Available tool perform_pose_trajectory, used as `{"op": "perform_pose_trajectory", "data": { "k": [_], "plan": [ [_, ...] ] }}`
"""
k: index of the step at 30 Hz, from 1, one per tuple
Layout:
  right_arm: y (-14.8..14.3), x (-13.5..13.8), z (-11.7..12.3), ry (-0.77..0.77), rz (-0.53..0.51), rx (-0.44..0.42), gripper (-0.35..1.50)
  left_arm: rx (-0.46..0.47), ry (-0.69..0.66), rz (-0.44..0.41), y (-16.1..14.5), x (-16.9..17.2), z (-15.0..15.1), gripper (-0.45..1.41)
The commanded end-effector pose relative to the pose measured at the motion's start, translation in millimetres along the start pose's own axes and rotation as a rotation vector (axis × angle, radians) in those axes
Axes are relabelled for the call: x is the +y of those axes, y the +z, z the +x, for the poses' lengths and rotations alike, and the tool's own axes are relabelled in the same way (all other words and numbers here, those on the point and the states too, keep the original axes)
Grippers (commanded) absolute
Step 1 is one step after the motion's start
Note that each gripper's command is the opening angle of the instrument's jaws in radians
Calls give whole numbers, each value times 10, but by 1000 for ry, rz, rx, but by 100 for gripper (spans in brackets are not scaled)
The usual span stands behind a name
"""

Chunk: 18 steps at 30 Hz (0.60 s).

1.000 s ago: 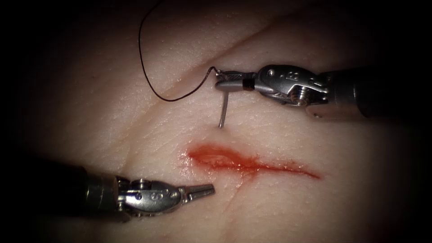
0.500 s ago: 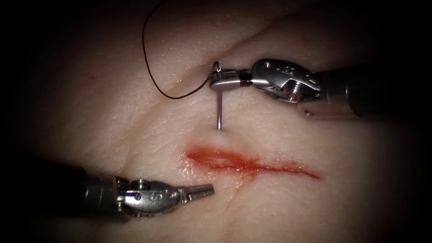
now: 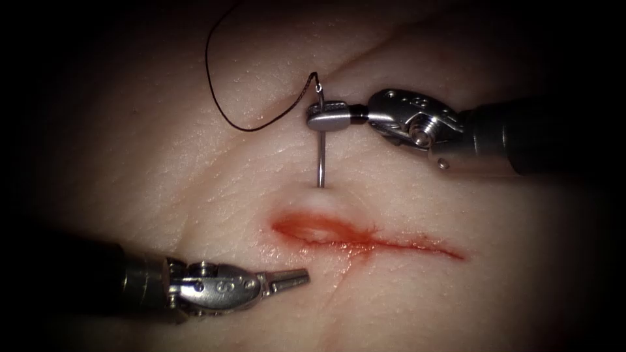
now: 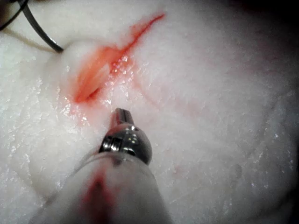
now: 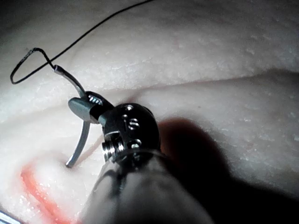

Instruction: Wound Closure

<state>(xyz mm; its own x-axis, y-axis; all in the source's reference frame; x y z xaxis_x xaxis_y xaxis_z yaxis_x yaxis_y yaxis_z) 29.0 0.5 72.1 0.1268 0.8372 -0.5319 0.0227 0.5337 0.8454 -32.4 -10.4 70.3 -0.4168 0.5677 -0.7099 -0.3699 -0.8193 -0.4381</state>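
The needle [image 3: 320,160] has its tip pressed into the tissue [image 3: 195,169] just above the cut [image 3: 365,238], so the point itself is hidden, and how deep it sits cannot be told. The right tool [image 3: 329,117] covers the stretch of needle between its jaws (near the thread end). The thread [image 3: 225,98] runs up into the dark border of the endoscope view, its far end cut off. The left tool [image 3: 287,280] has its shaft swallowed by the dark at the left; in the left wrist view its near part [image 4: 117,186] is blurred, and only the tip shows beyond.
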Motion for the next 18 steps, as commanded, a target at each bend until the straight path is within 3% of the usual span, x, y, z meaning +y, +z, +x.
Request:
{"op": "perform_pose_trajectory", "data": {
  "k": [1,18],
  "plan": [
    [7,1,-5,20,5,1,-35,-1,-1,-2,7,4,-4,-11],
    [15,-9,-23,195,63,41,-35,0,1,-2,9,4,-7,-11]
  ]
}}
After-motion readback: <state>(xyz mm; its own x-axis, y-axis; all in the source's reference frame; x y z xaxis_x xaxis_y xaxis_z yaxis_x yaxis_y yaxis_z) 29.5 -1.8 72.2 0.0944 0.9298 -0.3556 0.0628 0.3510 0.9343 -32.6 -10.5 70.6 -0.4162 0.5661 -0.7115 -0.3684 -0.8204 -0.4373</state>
